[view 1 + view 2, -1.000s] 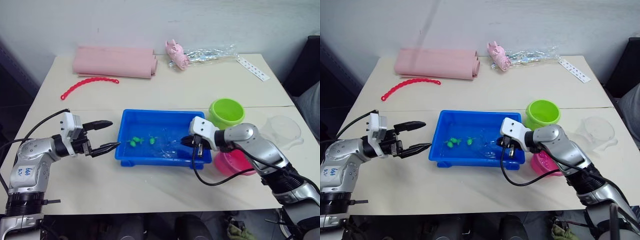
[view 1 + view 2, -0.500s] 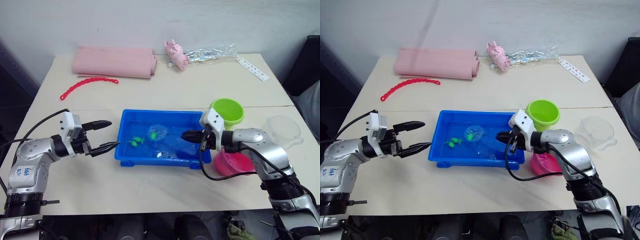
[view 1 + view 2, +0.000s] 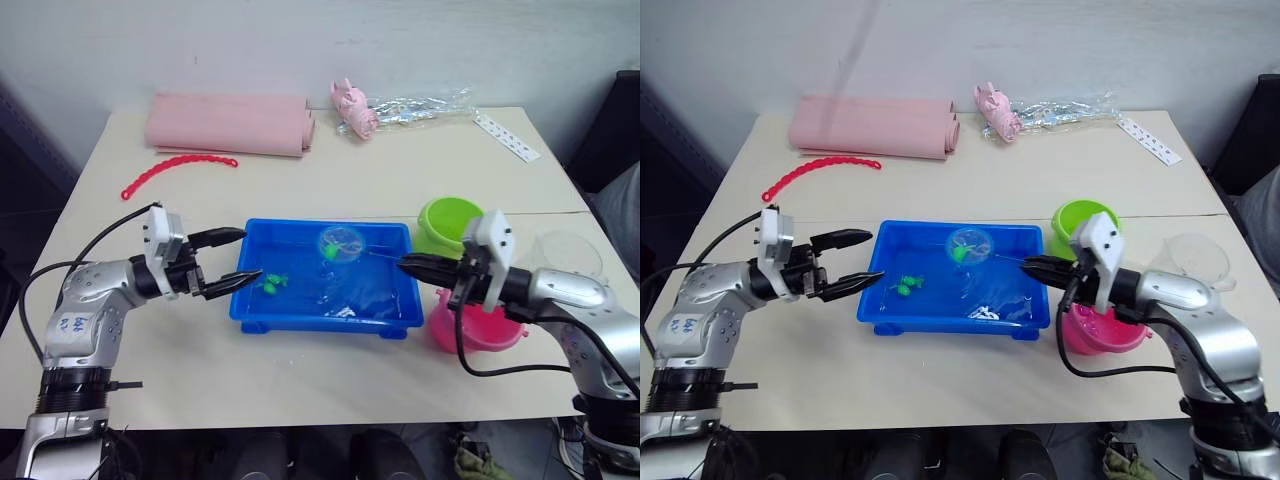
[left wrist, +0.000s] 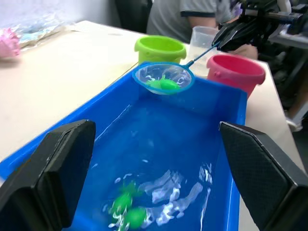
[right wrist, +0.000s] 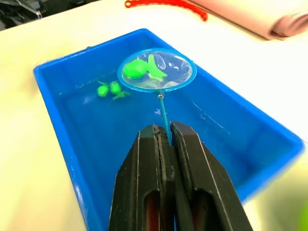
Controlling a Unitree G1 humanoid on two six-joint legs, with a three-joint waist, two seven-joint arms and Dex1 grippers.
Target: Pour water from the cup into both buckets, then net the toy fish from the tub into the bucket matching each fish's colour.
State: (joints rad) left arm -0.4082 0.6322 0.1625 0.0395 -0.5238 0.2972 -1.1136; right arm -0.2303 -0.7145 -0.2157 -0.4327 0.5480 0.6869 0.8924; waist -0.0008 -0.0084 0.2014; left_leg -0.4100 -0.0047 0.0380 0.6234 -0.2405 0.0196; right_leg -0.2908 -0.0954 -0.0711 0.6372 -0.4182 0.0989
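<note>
The blue tub (image 3: 300,226) holds water and two small green toy fish (image 3: 272,282) near its left end. Above the tub's back middle hangs the net (image 3: 340,241), lifted clear of the water, with one green fish (image 5: 137,68) lying in its mesh. My right gripper (image 3: 406,264) is shut on the net's thin stick at the tub's right rim. The lime green bucket (image 3: 450,222) stands just behind that gripper and the pink bucket (image 3: 480,325) just under it. The clear cup (image 3: 570,255) sits further right. My left gripper (image 3: 250,253) is open over the tub's left rim.
At the back of the table lie a pink rolled cloth (image 3: 228,122), a red beaded chain (image 3: 178,166), a pale-pink pig toy (image 3: 352,105), a clear plastic bag (image 3: 420,105) and a white strip (image 3: 505,136). A person sits at the table's right edge (image 3: 618,215).
My right gripper drew back to the right and raised the net out of the water with a green fish in it. My left gripper moved right to the tub's left rim.
</note>
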